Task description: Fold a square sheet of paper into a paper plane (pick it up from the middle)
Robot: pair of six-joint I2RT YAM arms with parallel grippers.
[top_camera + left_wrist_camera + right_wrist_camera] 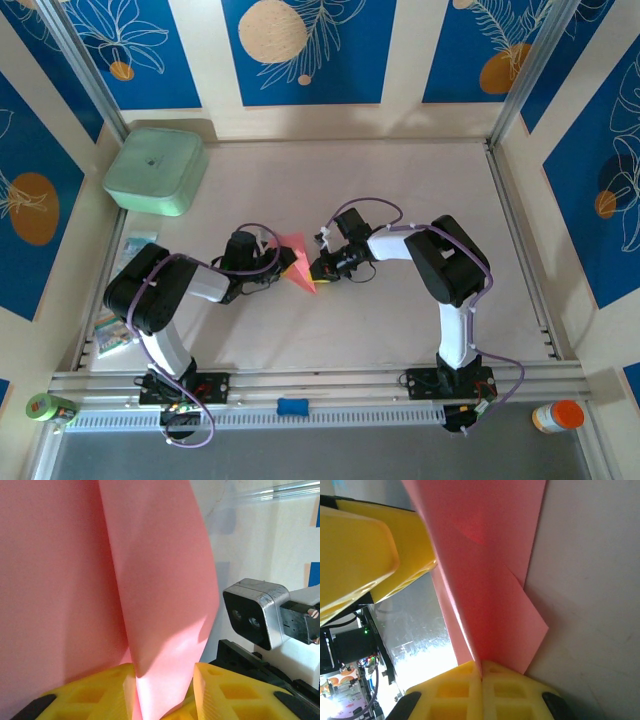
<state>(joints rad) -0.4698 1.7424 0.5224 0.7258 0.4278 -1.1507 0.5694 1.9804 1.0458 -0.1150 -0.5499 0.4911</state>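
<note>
The square sheet of paper (pixel 298 262) is pink-red and folded into a pointed shape. It is held up between the two grippers at the middle of the table. My right gripper (pixel 318 270) is shut on the paper's folded edge (pixel 490 580), with its yellow fingertips pressed together (pixel 481 672). My left gripper (pixel 285 268) faces it from the left. In the left wrist view its jaws (pixel 164 680) stand apart, and a fold of the paper (pixel 160 580) runs through the gap, lying against the left finger (pixel 100 690). The left gripper's yellow fingers (pixel 355 555) appear in the right wrist view.
A mint-green square box (pixel 155 170) sits at the far left. Small printed packets (pixel 128 250) lie along the left edge. On the near rail are a green roll (pixel 45 408), a blue piece (pixel 292 406) and an orange-capped bottle (pixel 560 415). The right wrist's camera housing (pixel 255 612) is close to the left fingers.
</note>
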